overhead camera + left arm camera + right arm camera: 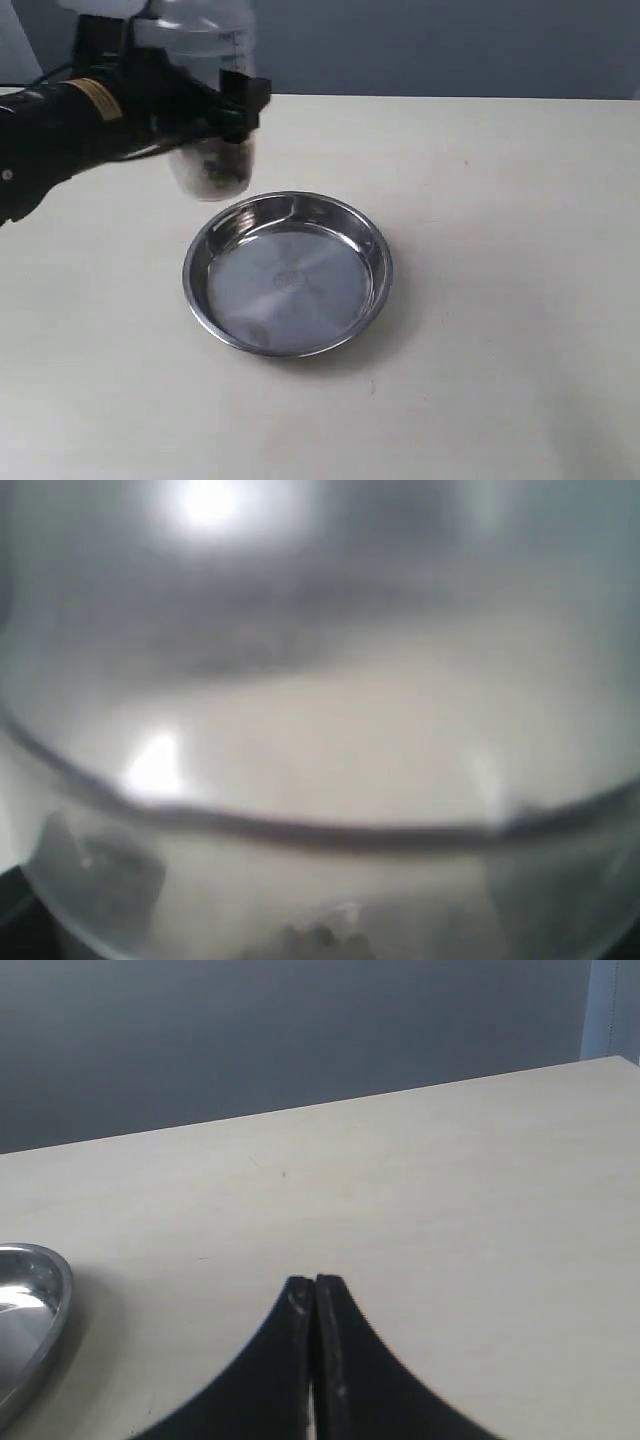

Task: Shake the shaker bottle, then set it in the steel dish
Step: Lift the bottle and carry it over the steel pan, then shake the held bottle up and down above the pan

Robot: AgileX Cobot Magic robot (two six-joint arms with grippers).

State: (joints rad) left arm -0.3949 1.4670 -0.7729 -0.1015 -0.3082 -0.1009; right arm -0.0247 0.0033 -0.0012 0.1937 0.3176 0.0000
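The clear frosted shaker bottle (pixel 207 95) hangs upright above the table at the upper left, blurred, with dark granules near its bottom. My left gripper (pixel 215 110) is shut on its middle, black fingers on either side. In the left wrist view the bottle (pixel 320 730) fills nearly the whole picture, with the black fingertips at the lower corners. The steel dish (pixel 288 272) lies on the table just in front and right of the bottle, with nothing in it; its rim (pixel 30 1310) shows in the right wrist view. My right gripper (pixel 315 1285) is shut on nothing, over bare table.
The pale wooden table (pixel 500 300) stretches right of the dish. A grey wall (pixel 450 45) stands behind the table's far edge.
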